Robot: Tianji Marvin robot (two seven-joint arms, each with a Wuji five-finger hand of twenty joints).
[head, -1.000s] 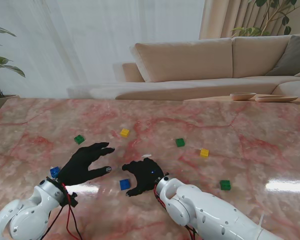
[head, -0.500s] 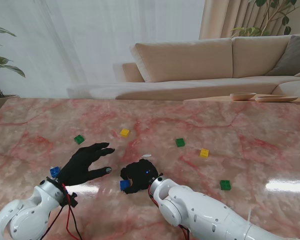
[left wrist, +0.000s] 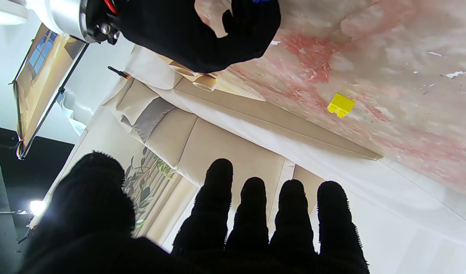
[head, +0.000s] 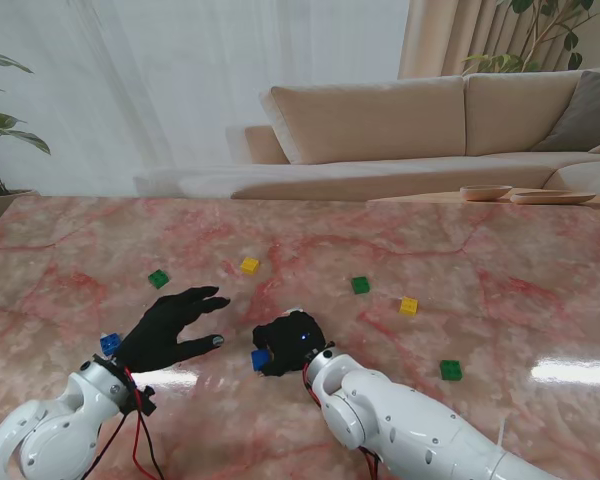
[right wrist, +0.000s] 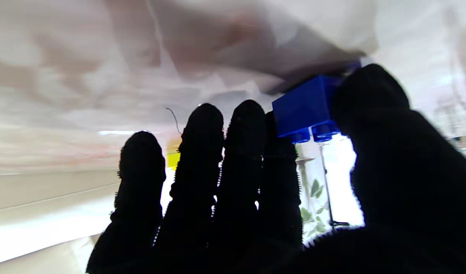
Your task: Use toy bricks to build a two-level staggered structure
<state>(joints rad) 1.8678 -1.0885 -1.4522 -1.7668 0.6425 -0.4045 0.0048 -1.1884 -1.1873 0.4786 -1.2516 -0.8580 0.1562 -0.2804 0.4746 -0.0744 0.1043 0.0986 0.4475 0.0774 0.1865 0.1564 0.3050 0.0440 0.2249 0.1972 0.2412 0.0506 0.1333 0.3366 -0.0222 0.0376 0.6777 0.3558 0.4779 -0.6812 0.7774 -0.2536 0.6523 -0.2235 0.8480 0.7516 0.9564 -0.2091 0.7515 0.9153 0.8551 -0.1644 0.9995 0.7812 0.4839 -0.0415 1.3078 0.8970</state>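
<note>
1. Right hand (head: 290, 343) is pinching blue brick (head: 261, 359) between thumb and fingers (right wrist: 278, 152), brick sitting at its left edge, just off the table (head: 500, 290).
2. Left hand (head: 170, 327) is hovering spread, holding nothing; second blue brick (head: 110, 344) is lying just left of its wrist.

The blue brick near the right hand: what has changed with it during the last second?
The right hand moved left over the blue brick and closed its fingers on it, shifting it slightly away from me. The left hand and other bricks stayed.
</note>
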